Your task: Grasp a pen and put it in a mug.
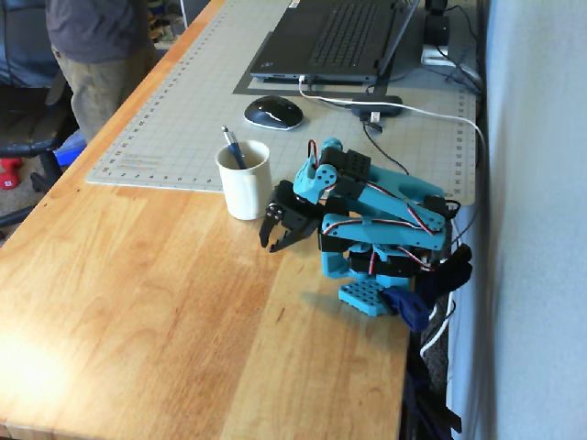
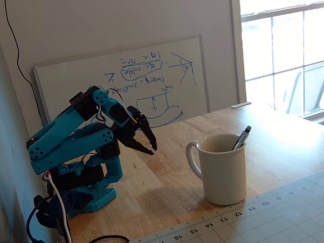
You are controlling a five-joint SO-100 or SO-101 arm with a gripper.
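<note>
- Two fixed views on my screen; I read each from its left edge to its right.
- In a fixed view, a person (image 1: 92, 55) stands at the far left, off the counter (image 1: 138, 302) edge.
- Next comes the grey cutting mat (image 1: 183, 119), with the mug (image 1: 245, 181) standing on the wood just in front of the mat's near edge.
- The pen (image 1: 232, 147) stands inside the mug, leaning, its upper end above the rim.
- Behind the mug on the mat lie a black mouse (image 1: 272, 113) and a laptop (image 1: 335, 41).
- Right of the mug, the blue arm (image 1: 376, 215) is folded low over its base; the gripper (image 1: 275, 240) points down at the wood, close to the mug but not touching it.
- In another fixed view, the arm (image 2: 71, 136) sits at left before a whiteboard (image 2: 152, 71).
- The gripper (image 2: 151, 148) is empty; I see its black fingers (image 2: 147, 132) parted by a narrow gap, holding nothing.
- Further right, the mug (image 2: 220, 169) stands with its handle toward the arm, well apart from the fingers.
- The pen (image 2: 242, 137) leans against the mug's right rim, its end sticking out above it.
- The mat (image 2: 273, 215) fills the lower right corner.
</note>
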